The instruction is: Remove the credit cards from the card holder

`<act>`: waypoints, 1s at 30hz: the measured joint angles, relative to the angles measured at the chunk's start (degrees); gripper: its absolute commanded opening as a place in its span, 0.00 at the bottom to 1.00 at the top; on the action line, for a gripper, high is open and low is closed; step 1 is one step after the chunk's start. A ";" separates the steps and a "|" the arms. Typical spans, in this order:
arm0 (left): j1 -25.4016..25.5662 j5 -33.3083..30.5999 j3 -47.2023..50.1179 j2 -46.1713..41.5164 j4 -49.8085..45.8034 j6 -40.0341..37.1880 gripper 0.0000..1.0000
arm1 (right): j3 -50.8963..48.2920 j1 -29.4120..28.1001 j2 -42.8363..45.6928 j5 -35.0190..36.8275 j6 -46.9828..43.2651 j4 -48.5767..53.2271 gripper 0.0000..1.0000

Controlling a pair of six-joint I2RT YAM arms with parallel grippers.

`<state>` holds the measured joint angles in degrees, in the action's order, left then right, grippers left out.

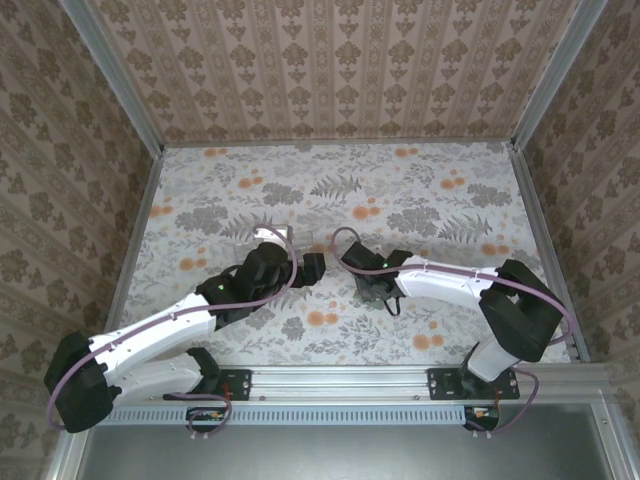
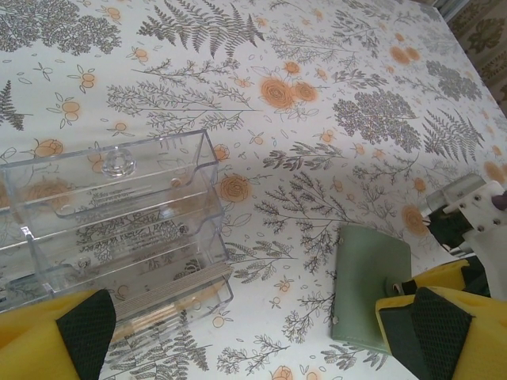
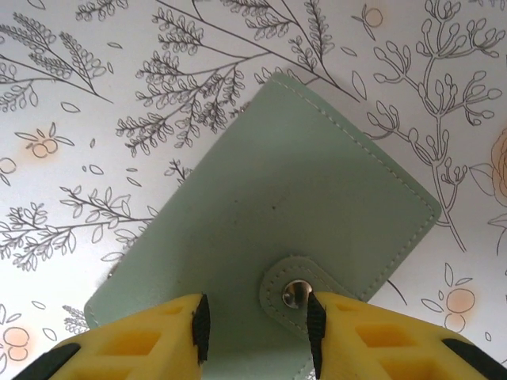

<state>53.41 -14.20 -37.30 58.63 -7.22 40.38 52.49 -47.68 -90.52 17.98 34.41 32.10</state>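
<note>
The card holder (image 3: 269,214) lies flat and closed on the flowered counter (image 3: 71,166), between the two arms, with its grey-green outside up. Its snap tab (image 3: 297,289) is buttoned over the near edge, so I judge that the credit cards are inside and that none is taken out yet.

It looks soft, thin and light, with a stitched border. I expect it to bend and slide on the smooth cloth instead of resisting, so one claw must hold it down or lift it while the other opens it. The best place to take hold is the tab or the edge under it. The flat face gives nothing to pinch.

The right claw (image 3: 255,317) stands over that near edge, its fingers partly drawn together, with the tab between them and one pad touching the snap. Whether it already pinches anything, I cannot tell.

The left claw (image 2: 253,340) is spread wide and holds nothing. It hangs between the holder and a clear plastic case (image 2: 119,214) at its left.
</note>
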 measured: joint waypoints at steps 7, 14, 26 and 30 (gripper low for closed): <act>-0.17 0.13 0.00 0.00 0.00 0.00 1.00 | 1.16 0.52 -0.09 0.94 -0.17 0.44 0.41; -0.26 0.33 0.00 0.00 0.00 0.00 1.00 | 0.35 1.07 -0.22 0.87 0.09 0.20 0.41; -0.26 0.96 0.04 0.00 0.02 0.00 1.00 | -1.66 2.73 -0.94 -0.11 -0.04 -1.53 0.16; -0.26 1.03 0.04 0.02 0.02 0.02 1.00 | -1.66 2.91 -0.59 0.28 -0.20 -1.68 0.03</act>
<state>53.15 -13.17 -37.26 58.65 -7.20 40.40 50.83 -44.77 -91.11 18.26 34.22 30.41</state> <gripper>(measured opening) 0.998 0.069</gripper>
